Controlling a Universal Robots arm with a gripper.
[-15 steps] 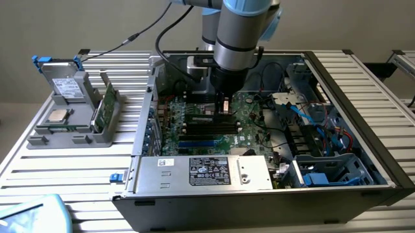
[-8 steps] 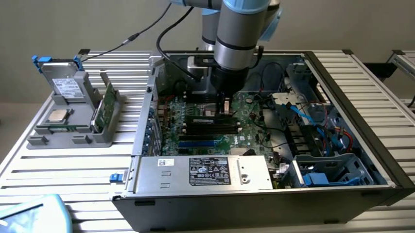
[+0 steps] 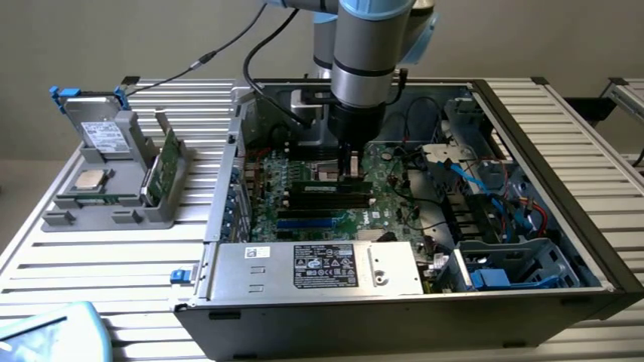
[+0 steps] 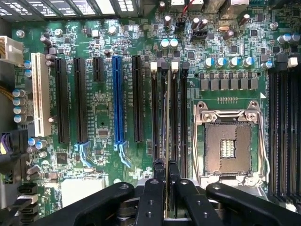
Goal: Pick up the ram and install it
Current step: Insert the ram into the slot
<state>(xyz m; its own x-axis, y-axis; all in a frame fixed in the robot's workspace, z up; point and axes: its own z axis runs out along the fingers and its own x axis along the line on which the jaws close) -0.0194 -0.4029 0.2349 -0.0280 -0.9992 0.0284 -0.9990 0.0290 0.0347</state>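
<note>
Exterior view: arm (image 3: pixel 367 45) reaching straight down into the open case (image 3: pixel 563 151), which lies on its side on the slatted tabletop (image 3: pixel 60 256). The gripper (image 3: pixel 352 167) is low over the motherboard (image 3: pixel 387 200), at the black memory slots (image 3: pixel 322 200). The ram (image 3: pixel 327 185) shows as a thin green strip running along those slots, out from the gripper toward the exterior view's left. A grey tray (image 3: pixel 101 207) stands well apart on that side, outside the case, and the power supply (image 3: pixel 312 268) sits at the near edge. Wrist view: the gripper (image 4: pixel 166 172) is narrow, its fingers (image 4: pixel 159 172) pinched on the ram (image 4: pixel 167 117). The ram is seen edge-on and upright, lined up between two slots with white latches (image 4: pixel 153 67), with the empty socket (image 4: pixel 229 148) beside it and the blue slot (image 4: pixel 117 99) on its other side. Whether the ram is already seated or only resting in the slot mouth cannot be told. Judgement on handling: keep the stick vertical and parallel to the slot, keep the grip centred so pressure falls evenly on both ends, and push straight down without rocking; any tilt risks jamming the edge contacts.
</note>
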